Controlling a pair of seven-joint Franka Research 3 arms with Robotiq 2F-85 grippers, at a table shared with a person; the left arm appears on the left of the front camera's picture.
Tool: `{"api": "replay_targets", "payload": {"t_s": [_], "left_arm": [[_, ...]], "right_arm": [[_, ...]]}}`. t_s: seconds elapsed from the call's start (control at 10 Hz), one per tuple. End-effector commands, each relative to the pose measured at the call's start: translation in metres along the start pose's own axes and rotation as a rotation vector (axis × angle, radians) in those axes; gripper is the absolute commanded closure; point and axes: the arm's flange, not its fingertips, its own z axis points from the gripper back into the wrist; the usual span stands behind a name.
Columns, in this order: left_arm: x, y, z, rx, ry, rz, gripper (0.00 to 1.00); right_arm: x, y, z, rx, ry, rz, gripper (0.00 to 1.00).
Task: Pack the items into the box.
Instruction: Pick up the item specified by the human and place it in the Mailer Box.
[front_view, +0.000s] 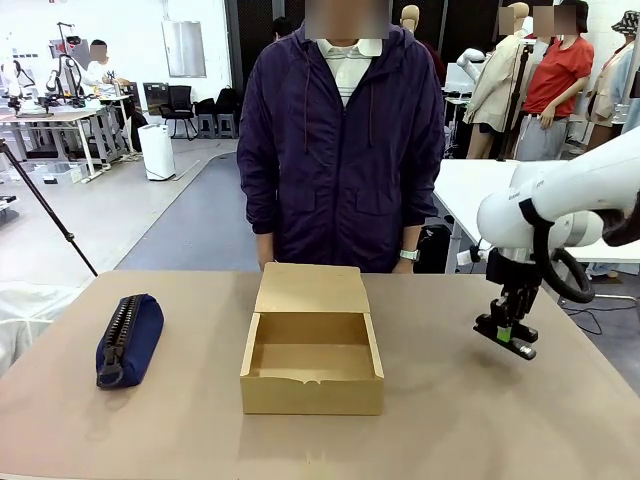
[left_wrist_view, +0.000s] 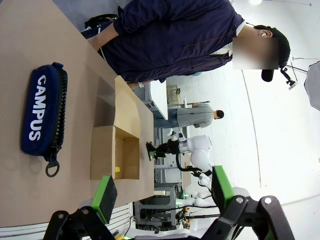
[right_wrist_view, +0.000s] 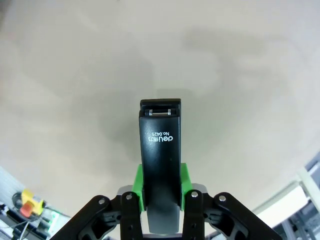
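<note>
Stapler, black and lying roughly left-to-right, hangs clamped in the right end effector above the desk, well right of the open cardboard box, so the carry should run leftward.

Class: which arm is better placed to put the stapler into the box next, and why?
Right. The right gripper is shut on the stapler, held just to the right of the open box. The left gripper is open and empty.
</note>
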Motion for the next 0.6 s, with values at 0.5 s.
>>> {"api": "replay_targets", "payload": {"t_s": [0.5], "left_arm": [[-0.001,-0.002,0.000,-0.018,-0.003,0.001,0.00]], "right_arm": [[-0.056,0.070,0.146,-0.028,0.000,-0.017,1.00]]}}
